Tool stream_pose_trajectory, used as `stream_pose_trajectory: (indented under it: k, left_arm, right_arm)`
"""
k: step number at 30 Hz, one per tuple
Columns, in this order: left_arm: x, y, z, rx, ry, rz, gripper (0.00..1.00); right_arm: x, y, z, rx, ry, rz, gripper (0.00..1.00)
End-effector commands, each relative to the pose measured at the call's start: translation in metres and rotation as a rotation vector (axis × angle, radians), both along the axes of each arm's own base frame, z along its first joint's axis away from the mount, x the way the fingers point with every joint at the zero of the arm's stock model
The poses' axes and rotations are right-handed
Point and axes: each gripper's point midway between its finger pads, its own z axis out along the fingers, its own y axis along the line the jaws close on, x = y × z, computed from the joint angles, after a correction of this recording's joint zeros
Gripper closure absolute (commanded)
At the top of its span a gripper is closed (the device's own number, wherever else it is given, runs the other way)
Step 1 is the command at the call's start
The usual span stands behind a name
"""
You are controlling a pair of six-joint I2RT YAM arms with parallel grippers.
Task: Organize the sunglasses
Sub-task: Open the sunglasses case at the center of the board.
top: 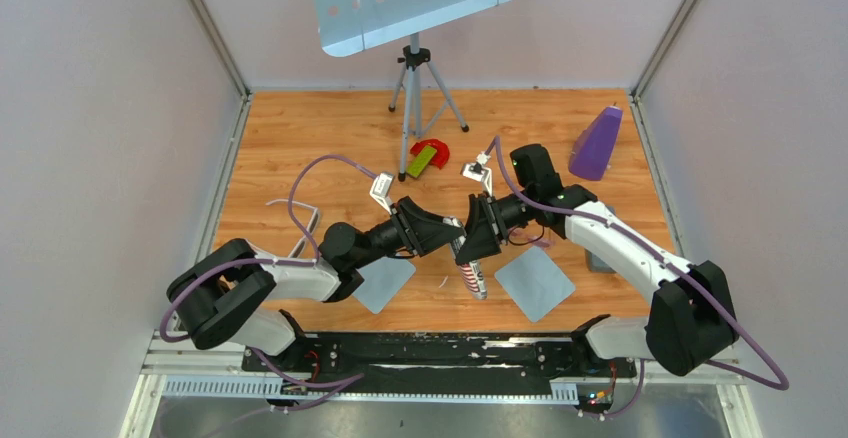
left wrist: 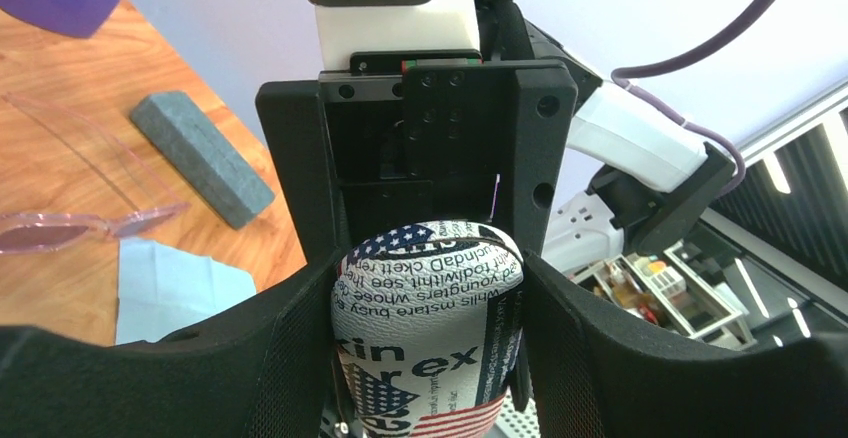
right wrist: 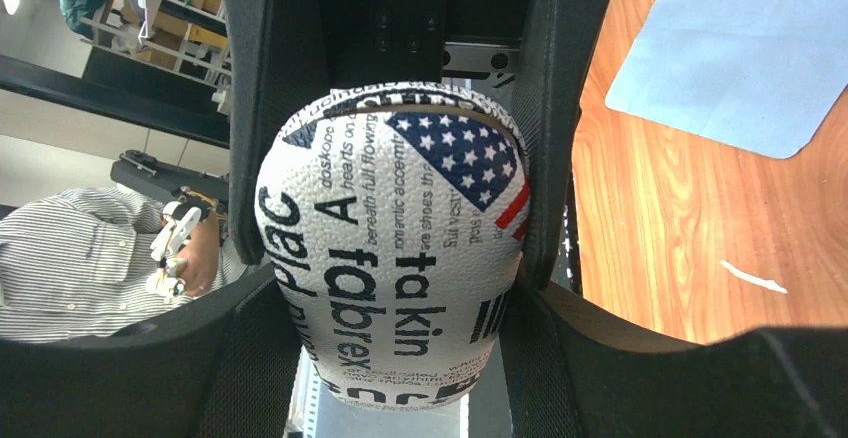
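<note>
A white hard case printed with black text and flag patterns hangs over the table's middle, held from one side. In the left wrist view my left gripper is shut on the case, both pads pressed against its sides. My right gripper is opening around the opposite end of the case. From above, the left gripper and right gripper meet nose to nose. The sunglasses, pale pink and see-through, lie on the wood beside a blue cloth.
A grey oblong case lies near the sunglasses. Two light blue cloths lie flat near the front edge. Farther back stand a tripod, a red and green item and a purple cone-like object.
</note>
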Motion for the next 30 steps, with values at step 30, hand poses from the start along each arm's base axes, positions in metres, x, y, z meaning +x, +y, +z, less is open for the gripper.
stream_pose_trajectory:
  k: [30]
  left_arm:
    - [-0.014, 0.005, 0.006, -0.052, -0.037, -0.095, 1.00]
  right_arm:
    - [-0.022, -0.014, 0.001, 0.084, 0.126, 0.110, 0.24]
